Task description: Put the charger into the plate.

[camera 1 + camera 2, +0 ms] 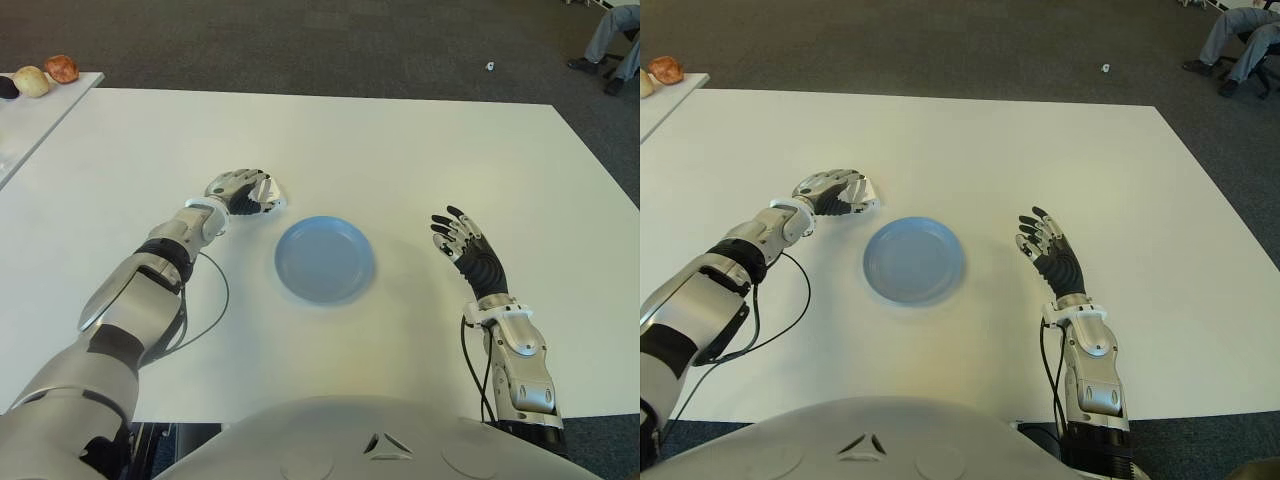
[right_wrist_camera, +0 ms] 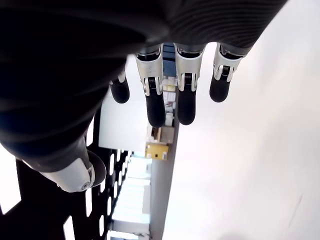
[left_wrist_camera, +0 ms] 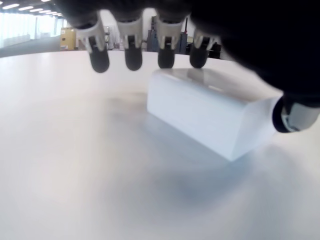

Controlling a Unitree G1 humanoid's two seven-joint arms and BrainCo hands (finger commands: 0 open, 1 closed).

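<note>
My left hand [image 1: 243,192] is cupped over the small white, smooth, boxy plastic charger [image 3: 210,115] on the matte white worktop [image 1: 400,140], fingers loose and not gripping, just left of the round, glossy light-blue plate [image 1: 325,259]. My right hand [image 1: 458,237] hovers splayed and empty right of the plate.

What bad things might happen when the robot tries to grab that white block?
1. The left hand hovers over the charger with fingers not yet closed, so the smooth block might slip out.
2. Its fingers could push the charger along the table instead of gripping it.
3. The plate sits close beside it; a low carry might bump its rim.
</note>
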